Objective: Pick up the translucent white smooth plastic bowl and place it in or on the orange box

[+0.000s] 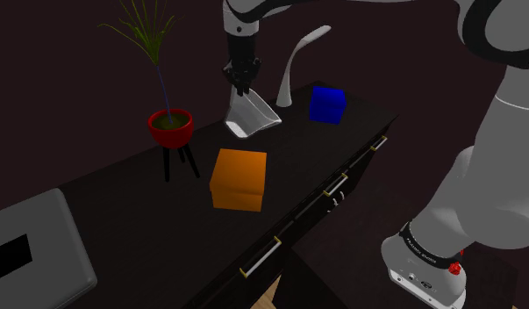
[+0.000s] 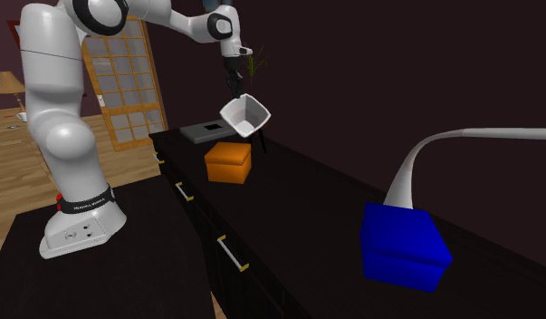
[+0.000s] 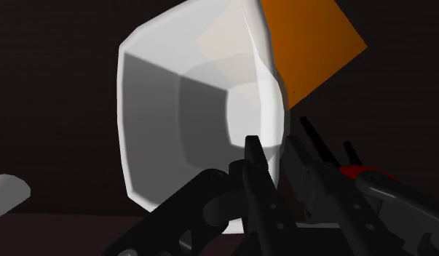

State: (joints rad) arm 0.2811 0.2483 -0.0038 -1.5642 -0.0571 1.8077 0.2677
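A white angular bowl hangs tilted above the dark tabletop, its opening turned sideways. My black gripper comes down from above and is shut on the bowl's rim. In the second exterior view the bowl hangs under the gripper, above and a little behind the orange box. The orange box stands on the table nearer the front edge than the bowl. In the wrist view my gripper clasps one wall of the bowl, and the orange box shows past it.
A blue box and a white bent lamp stand at the shoulder view's back right. A red pot with a plant on a small stand is left of the bowl. A grey box lies at the lower left. Drawer handles line the cabinet's front.
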